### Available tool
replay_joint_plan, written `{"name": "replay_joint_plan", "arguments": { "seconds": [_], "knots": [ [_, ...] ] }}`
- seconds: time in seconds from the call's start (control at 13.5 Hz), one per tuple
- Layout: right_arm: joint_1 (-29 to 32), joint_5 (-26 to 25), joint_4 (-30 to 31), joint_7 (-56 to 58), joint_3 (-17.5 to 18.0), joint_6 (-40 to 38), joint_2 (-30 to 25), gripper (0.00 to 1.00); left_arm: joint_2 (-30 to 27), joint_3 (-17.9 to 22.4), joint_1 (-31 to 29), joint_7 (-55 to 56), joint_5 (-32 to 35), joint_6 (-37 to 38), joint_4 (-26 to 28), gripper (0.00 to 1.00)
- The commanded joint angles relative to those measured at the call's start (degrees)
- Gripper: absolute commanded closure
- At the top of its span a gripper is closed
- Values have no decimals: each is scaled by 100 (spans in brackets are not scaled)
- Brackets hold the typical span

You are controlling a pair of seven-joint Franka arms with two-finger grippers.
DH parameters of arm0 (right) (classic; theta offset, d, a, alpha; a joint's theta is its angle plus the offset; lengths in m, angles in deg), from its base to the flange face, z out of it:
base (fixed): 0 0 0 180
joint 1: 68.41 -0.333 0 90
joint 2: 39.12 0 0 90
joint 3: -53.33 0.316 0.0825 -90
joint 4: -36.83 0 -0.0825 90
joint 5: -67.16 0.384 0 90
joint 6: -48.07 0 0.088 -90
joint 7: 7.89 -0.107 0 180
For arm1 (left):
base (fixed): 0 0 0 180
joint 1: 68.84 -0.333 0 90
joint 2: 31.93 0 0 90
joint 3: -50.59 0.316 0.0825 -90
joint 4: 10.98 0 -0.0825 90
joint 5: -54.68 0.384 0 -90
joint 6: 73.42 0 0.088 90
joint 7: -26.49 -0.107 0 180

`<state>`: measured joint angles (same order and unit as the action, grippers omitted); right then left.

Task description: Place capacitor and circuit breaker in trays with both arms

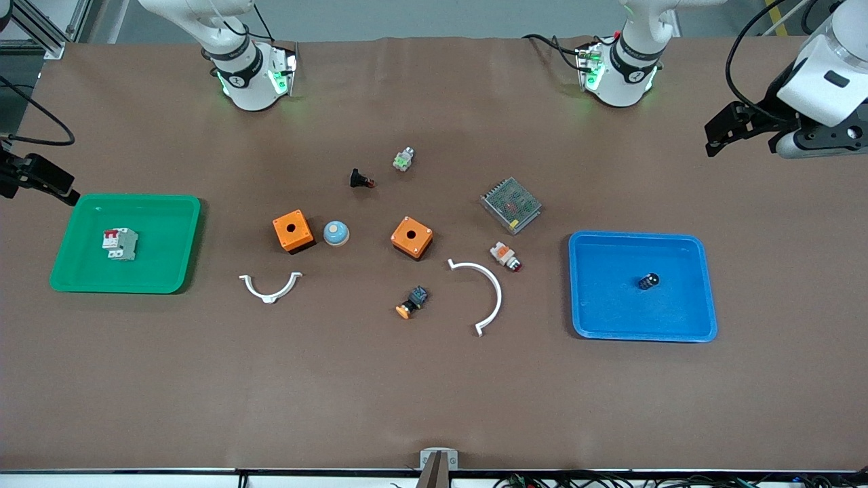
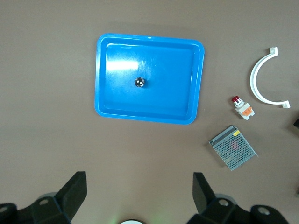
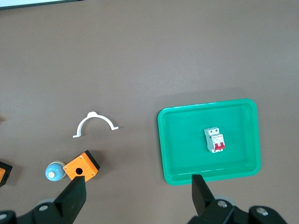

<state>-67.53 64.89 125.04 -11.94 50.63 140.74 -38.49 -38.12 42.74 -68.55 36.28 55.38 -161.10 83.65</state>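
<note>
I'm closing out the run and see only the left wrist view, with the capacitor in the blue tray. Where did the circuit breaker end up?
Observer: The circuit breaker lies inside the green tray, toward the right arm's end of the table.
Operator: What is the right hand doing?
Observer: The right hand hangs open over the table beside that tray, holding nothing.

A broad brown table [image 1: 434, 393] filled nearly the whole front view, its matte cover lit evenly from above. At twelve o'clock a strip of grey floor [image 1: 407, 17] showed past the table's edge. At eleven o'clock stood an aluminium frame [image 1: 41, 24]; at six o'clock, a small metal bracket [image 1: 439, 459] and dark cables [image 1: 610, 480].
</note>
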Motion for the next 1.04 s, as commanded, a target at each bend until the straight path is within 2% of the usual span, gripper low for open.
{"name": "replay_joint_plan", "arguments": {
  "seconds": [0.0, 0.96],
  "knots": [
    [26, 104, -146, -52, 7, -64, 78, 0, 170, -6, -47, -188, -70, 5, -259, 0],
    [-35, 16, -155, -17, 16, -56, 78, 0, 188, -6, -38, -161, 9, 330, -357, 0]
  ]
}}
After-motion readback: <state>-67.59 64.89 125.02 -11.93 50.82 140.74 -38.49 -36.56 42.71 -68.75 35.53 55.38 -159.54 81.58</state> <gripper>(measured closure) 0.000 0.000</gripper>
